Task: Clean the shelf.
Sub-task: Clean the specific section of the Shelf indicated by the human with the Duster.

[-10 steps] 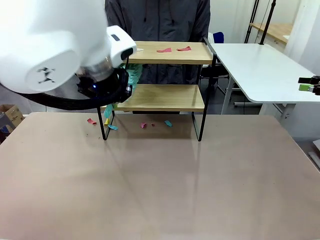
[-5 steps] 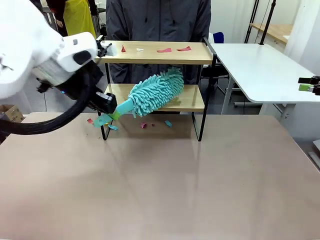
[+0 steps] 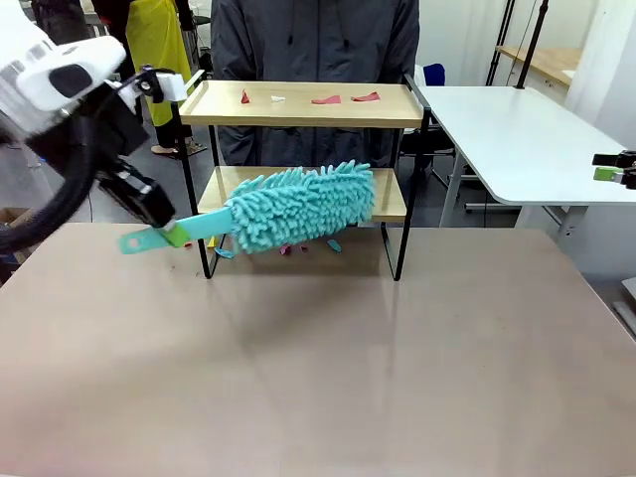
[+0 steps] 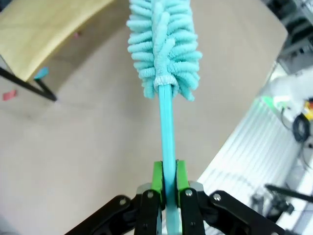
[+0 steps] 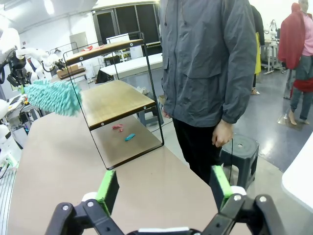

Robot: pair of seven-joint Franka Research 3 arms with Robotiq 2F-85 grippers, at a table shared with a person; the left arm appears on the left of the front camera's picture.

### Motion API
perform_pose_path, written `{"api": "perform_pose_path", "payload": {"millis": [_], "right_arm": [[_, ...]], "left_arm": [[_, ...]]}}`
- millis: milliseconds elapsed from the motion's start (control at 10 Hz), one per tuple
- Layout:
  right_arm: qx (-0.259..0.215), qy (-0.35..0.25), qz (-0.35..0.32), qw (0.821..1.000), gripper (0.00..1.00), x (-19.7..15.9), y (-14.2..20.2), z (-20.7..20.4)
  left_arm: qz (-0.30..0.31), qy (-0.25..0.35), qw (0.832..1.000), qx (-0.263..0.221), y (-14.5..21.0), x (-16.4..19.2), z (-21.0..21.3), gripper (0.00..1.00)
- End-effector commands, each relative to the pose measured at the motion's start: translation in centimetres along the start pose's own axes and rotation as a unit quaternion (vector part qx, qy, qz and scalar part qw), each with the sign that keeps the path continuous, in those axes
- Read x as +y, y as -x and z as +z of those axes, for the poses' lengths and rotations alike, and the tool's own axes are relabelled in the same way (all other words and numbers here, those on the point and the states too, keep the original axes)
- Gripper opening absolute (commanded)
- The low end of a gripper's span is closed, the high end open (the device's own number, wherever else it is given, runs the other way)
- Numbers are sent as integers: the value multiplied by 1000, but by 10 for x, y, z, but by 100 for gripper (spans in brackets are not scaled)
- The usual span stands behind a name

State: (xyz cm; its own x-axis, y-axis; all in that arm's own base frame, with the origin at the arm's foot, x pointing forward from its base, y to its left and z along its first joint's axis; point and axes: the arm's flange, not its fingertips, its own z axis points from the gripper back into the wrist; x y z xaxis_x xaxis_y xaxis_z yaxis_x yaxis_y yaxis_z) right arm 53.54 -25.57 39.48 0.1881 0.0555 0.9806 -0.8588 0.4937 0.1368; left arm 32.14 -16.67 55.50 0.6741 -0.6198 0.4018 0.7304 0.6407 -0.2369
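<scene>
- While my left gripper [image 4: 166,172] is clenched on the thin turquoise handle of the duster [image 3: 298,207], that smooth plastic could pivot between the green pads [image 4: 157,176], since the grip sits far back from the head
- The shelf [image 3: 298,116] stands at the far edge of the table [image 3: 397,378], left of middle; it looks a light rack on thin black legs, and I judge it could slide if the head snags a leg
- Red scraps [image 3: 325,99] lie on its top board; a brisk sweep could scatter them toward the person [image 3: 318,40]
- Duster head: fluffy, soft chenille strands; boards: pale, smooth wood
- My right gripper [image 5: 164,188] gapes wide, holding nothing
</scene>
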Motion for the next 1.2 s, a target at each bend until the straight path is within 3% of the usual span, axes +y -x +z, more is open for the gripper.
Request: {"api": "perform_pose_path", "payload": {"millis": [0, 200, 300, 600, 700, 900, 1100], "right_arm": [[2, 0, 0, 1000, 100, 1, -3, -1], [2, 0, 0, 1000, 100, 1, -3, -1], [2, 0, 0, 1000, 100, 1, -3, -1], [2, 0, 0, 1000, 100, 1, -3, -1], [2, 0, 0, 1000, 100, 1, -3, -1], [2, 0, 0, 1000, 100, 1, -3, -1], [2, 0, 0, 1000, 100, 1, -3, -1]], "left_arm": [[-54, -6, 998, 42, 4, 8, 36, 13], [-132, 6, 987, 88, 19, 14, 79, 13], [-156, -37, 975, 151, 27, 17, 88, 13], [-221, 14, 950, 219, 45, 24, 80, 13], [-225, 3, 940, 257, 45, 24, 68, 13], [-234, -9, 934, 268, 43, 20, 51, 13], [-215, 11, 944, 251, 46, 21, 63, 13]]}}
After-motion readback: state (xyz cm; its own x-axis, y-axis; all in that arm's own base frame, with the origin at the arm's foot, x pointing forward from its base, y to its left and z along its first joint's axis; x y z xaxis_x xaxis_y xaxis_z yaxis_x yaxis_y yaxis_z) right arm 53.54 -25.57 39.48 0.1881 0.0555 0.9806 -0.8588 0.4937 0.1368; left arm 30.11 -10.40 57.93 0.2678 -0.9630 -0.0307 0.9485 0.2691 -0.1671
